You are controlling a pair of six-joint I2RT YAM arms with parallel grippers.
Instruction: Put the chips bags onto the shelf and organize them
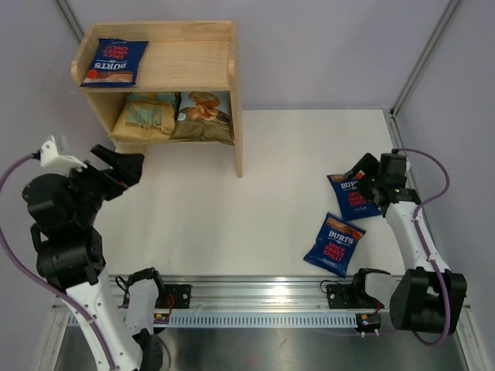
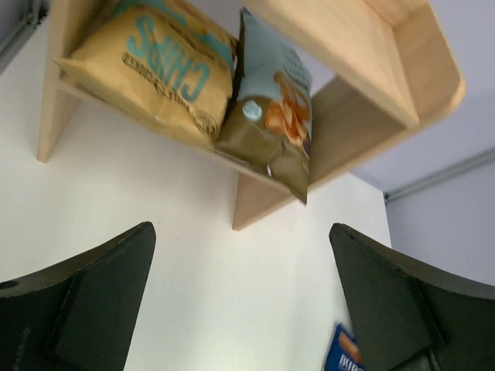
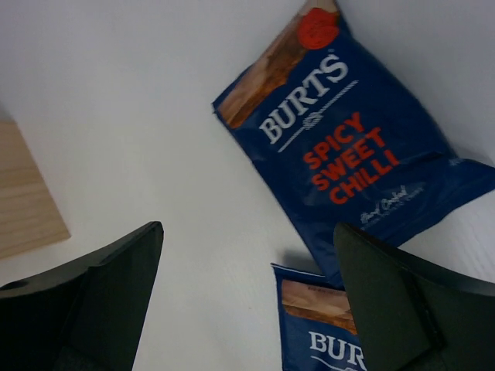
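The pale wood shelf (image 1: 207,63) stands at the far left. A dark-blue Burts bag (image 1: 114,62) lies on its top tier. The yellow-tan bag (image 1: 145,117) and the light-blue bag (image 1: 203,116) stand side by side on the lower tier, and both show in the left wrist view, yellow-tan (image 2: 151,73) and light-blue (image 2: 271,116). Two more Burts bags lie on the table at the right, one farther (image 1: 352,195) and one nearer (image 1: 334,243). My left gripper (image 1: 124,166) is open and empty in front of the shelf. My right gripper (image 1: 362,171) is open and empty above the farther bag (image 3: 348,147).
The white table (image 1: 255,201) is bounded by grey walls at the back and sides. A metal rail (image 1: 255,297) runs along the near edge by the arm bases. The shelf's right side panel (image 3: 27,201) shows in the right wrist view.
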